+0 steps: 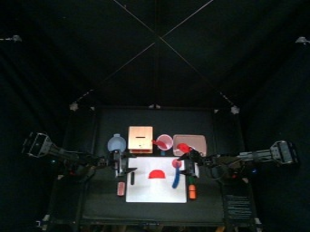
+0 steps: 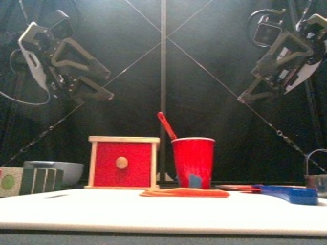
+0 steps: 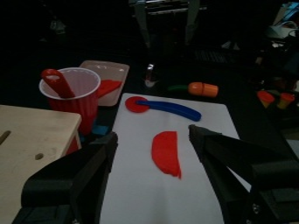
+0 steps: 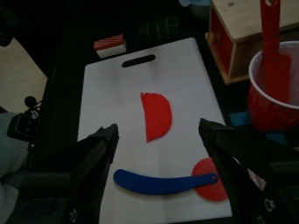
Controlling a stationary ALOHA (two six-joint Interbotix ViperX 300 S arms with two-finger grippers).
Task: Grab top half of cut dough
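Note:
The top half of cut dough (image 1: 159, 174) is a flat red half-disc lying on the white cutting board (image 1: 151, 192), rounded edge toward the back. It also shows in the left wrist view (image 3: 167, 154), the right wrist view (image 4: 156, 115) and, as a thin strip, in the front view (image 2: 185, 193). Both arms hang high above the table. My left gripper (image 3: 152, 140) is open, with nothing between its jaws, and the dough lies below it. My right gripper (image 4: 160, 136) is open too and holds nothing.
A blue-handled tool with a round red head (image 3: 163, 108) lies on the board beside the dough. Behind the board stand a red cup (image 2: 193, 161) with a red utensil in it, a wooden box (image 2: 124, 163) and a pink tray (image 1: 191, 143). A grey container (image 2: 52, 172) sits at the left.

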